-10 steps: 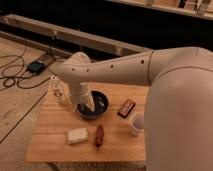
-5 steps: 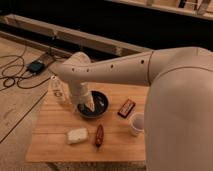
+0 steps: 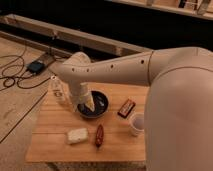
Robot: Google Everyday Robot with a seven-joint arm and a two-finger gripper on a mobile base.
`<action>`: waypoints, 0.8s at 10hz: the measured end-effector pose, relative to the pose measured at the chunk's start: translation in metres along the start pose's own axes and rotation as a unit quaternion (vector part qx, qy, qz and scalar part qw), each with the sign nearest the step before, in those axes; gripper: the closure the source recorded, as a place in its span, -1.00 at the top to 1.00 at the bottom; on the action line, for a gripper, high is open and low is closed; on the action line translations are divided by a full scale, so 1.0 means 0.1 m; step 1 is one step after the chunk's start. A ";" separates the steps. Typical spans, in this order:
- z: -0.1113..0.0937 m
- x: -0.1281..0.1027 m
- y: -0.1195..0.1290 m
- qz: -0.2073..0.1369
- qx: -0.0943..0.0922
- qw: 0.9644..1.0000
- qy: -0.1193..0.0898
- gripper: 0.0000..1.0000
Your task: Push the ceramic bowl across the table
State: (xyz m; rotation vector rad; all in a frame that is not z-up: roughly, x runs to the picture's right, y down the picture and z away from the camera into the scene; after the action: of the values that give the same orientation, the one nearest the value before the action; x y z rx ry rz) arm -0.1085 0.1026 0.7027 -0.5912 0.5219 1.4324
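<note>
Wooden table (image 3: 54, 136) holds one ceramic bowl (image 3: 103, 106), end effector (image 3: 89, 103) above it.

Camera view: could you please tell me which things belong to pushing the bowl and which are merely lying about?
Part of the job: ceramic bowl; table; gripper, high above the bowl's left side.

Lying about: white cup; clear bottle; pale block; reddish-brown packet; dark red bar.
</note>
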 end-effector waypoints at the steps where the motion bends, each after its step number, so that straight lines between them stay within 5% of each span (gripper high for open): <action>1: 0.00 0.00 0.00 0.000 0.000 1.000 0.000 0.30; 8: 0.41 -0.51 -0.42 0.006 -0.020 1.000 -0.021 0.30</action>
State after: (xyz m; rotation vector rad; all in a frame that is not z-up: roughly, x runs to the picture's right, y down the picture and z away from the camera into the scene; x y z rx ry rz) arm -0.0716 0.0899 0.7698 -0.5889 0.4662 1.4665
